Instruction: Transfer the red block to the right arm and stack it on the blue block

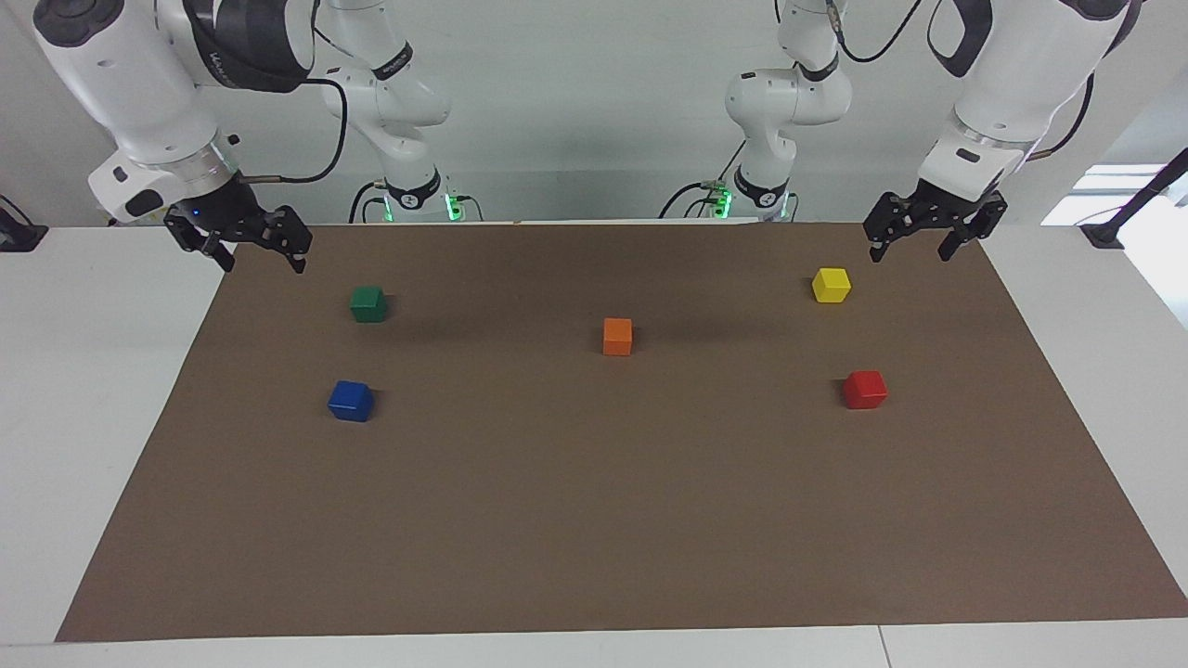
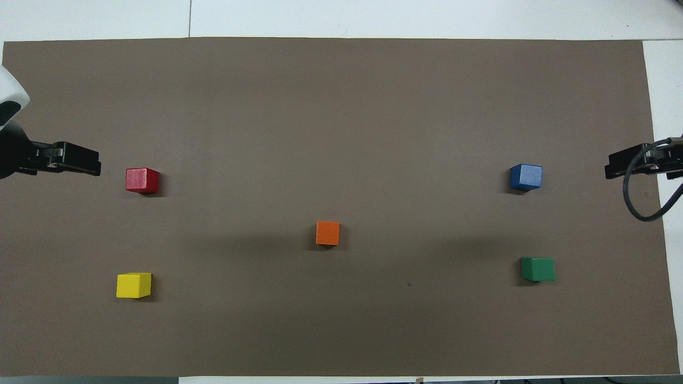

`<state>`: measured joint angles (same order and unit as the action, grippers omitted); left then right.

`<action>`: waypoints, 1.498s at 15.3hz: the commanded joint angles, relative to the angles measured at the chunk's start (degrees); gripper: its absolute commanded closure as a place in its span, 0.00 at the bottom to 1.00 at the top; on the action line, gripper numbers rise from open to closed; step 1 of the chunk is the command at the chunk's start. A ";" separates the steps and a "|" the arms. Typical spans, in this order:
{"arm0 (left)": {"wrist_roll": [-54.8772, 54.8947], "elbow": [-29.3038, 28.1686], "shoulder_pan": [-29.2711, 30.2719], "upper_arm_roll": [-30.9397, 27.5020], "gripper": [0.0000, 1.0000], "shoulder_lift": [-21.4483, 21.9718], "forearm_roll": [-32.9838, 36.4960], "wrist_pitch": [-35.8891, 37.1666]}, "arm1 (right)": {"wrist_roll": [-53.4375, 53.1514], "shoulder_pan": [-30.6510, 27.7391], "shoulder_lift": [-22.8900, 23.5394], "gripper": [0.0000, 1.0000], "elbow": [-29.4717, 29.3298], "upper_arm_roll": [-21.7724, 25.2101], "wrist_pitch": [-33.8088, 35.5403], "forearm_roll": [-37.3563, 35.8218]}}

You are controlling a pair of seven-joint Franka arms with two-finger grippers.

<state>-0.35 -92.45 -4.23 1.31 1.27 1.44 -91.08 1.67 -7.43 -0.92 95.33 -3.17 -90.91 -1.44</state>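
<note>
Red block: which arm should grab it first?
Left. The red block lies at the left arm's end, nearest the open left gripper; the right gripper waits by the blue block.

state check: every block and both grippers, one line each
red block: flat on mat, untouched
blue block: on mat, nothing stacked on it
orange block: on mat, mid-table
yellow block: on mat
green block: on mat
left gripper: open, empty, raised
right gripper: open, empty, raised

White table (image 1: 111,390) covered by a brown mat (image 1: 594,520) over most of its top. Plain pale wall (image 1: 594,111) along the robots' end. Bright window patch (image 1: 1104,190) at the left arm's end. Soft, even lighting.
</note>
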 commanded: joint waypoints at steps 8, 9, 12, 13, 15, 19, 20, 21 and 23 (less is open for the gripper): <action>-1.05 -9.65 2.82 -0.43 0.00 4.70 -1.18 -1.36 | 0.26 -0.92 -0.22 0.00 0.30 -0.60 0.29 -0.40; -1.05 -11.07 2.91 -0.61 0.00 4.88 -1.18 -6.08 | 0.26 -0.92 -0.22 0.00 0.30 -0.60 0.29 -0.40; -1.14 -13.11 3.08 -0.69 0.00 2.79 -1.18 -12.53 | 0.26 -0.92 -0.22 0.00 0.30 -0.60 0.29 -0.40; -1.14 -12.93 3.08 -0.70 0.00 0.77 -1.09 -14.63 | 0.26 -0.92 -0.22 0.00 0.30 -0.60 0.29 -0.40; -0.53 -12.93 3.08 -0.70 0.00 -2.83 -0.48 -18.41 | 0.26 -0.92 -0.22 0.00 0.30 -0.60 0.29 -0.40; -0.26 -13.20 3.08 -0.70 0.00 -9.78 -0.48 -24.05 | 0.61 -2.58 -0.22 0.00 0.30 -0.60 0.73 -0.31; 0.52 -13.46 3.26 -0.70 0.00 -11.36 -0.39 -24.92 | 0.70 -2.50 -0.22 0.00 0.30 -0.60 1.25 -0.40; 1.66 -15.20 4.22 -0.70 0.00 -11.81 -0.39 -27.28 | 0.88 -2.76 -0.57 0.00 0.21 -0.69 1.69 -0.31; 1.85 -19.16 5.89 -0.69 0.00 -12.16 -0.48 -31.77 | 4.02 -2.85 -1.10 0.00 0.38 -0.69 1.26 0.65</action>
<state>-0.18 -107.55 -0.24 0.57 -11.46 1.12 -118.50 2.36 -9.26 -1.04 95.30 -3.14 -89.95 -1.39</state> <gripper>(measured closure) 0.000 0.000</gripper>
